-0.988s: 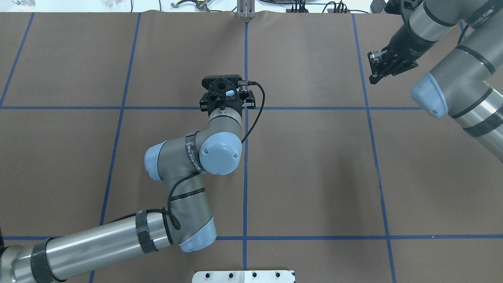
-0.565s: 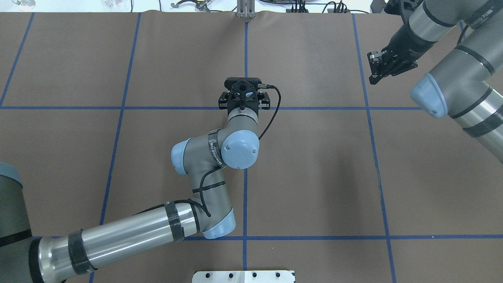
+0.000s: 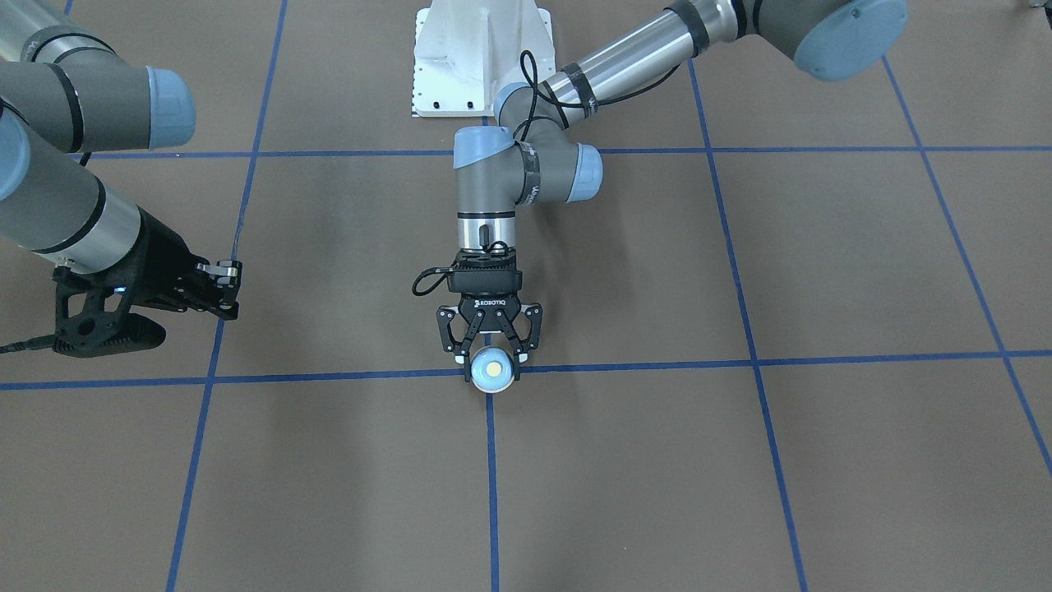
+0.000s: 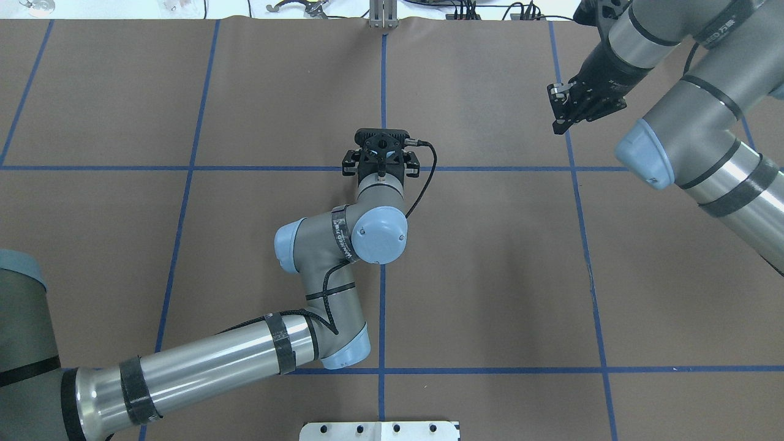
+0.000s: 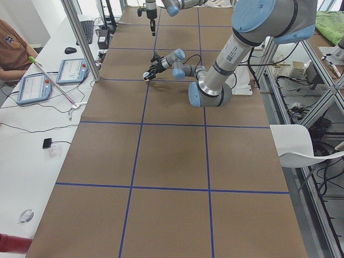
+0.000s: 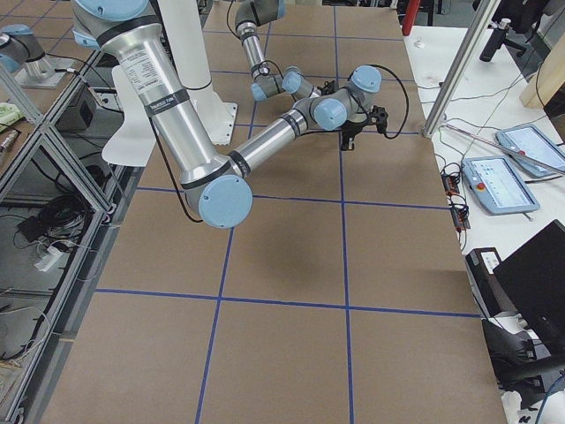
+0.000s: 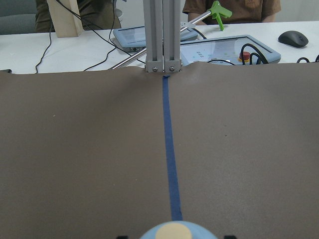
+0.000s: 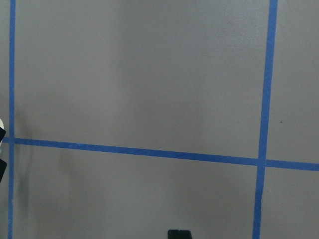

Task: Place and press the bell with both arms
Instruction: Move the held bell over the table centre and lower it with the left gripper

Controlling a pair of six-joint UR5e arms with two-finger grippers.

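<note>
The left claw point(image 3: 491, 362) is clenched on the bell point(image 3: 492, 372), at the tape crossing point(image 3: 491, 404) mid-frame in the front view. The right claw point(image 3: 223, 289), its grip unreadable, hangs well apart at the left edge.

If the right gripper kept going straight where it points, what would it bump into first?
Probably the brown table cover: the right gripper tilts downward, and its wrist camera shows only cover and blue tape lines ahead. The bell, held in the left gripper, seems beyond that, though depth is unclear.
</note>
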